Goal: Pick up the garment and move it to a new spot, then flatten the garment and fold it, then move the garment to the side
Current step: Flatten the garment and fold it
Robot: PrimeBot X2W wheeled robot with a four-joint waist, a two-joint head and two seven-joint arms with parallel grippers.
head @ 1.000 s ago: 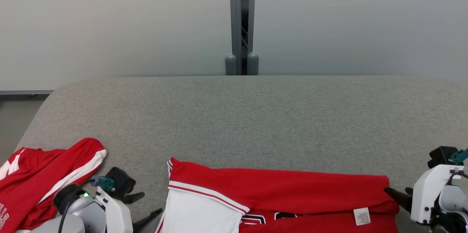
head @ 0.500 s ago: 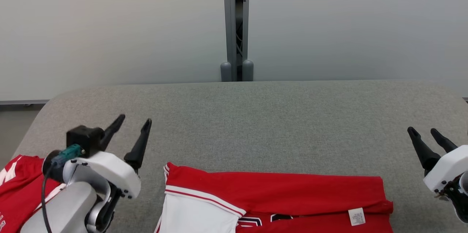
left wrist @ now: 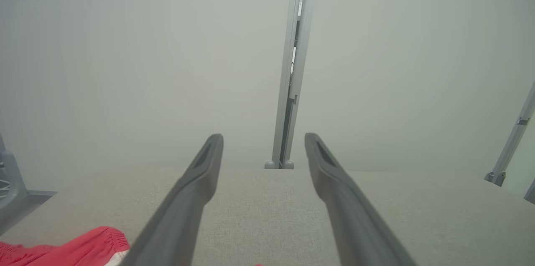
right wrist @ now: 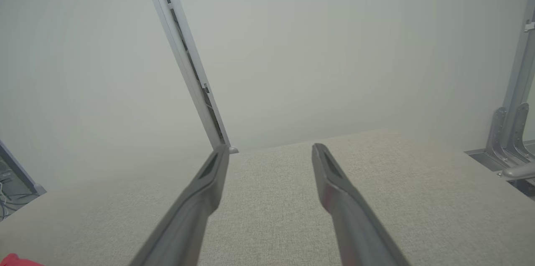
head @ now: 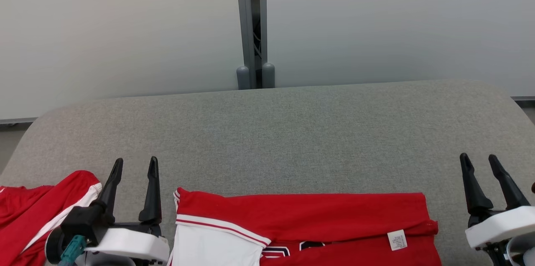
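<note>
Folded red garment (head: 317, 220) at middle of grey desk's (head: 292, 132) near edge. Left gripper (head: 136, 160) spread, holding nothing, just left of it. Right gripper (head: 478, 157) spread, holding nothing, by near right corner. Red cloth (head: 29, 211) at near left corner.

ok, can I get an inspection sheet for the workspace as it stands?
Surface: grey fabric table, rounded far corners.
Job's things: folded red garment with a white panel, lying flat at the near edge, cut off by the frame.
Clutter: second red garment, crumpled, near left.
Grippers: left gripper between the two garments, right gripper to the right of the folded one; both jaws open, holding nothing.
Cables: teal plug on the left wrist.
Surroundings: pale wall panels, with a grey post between them.
</note>
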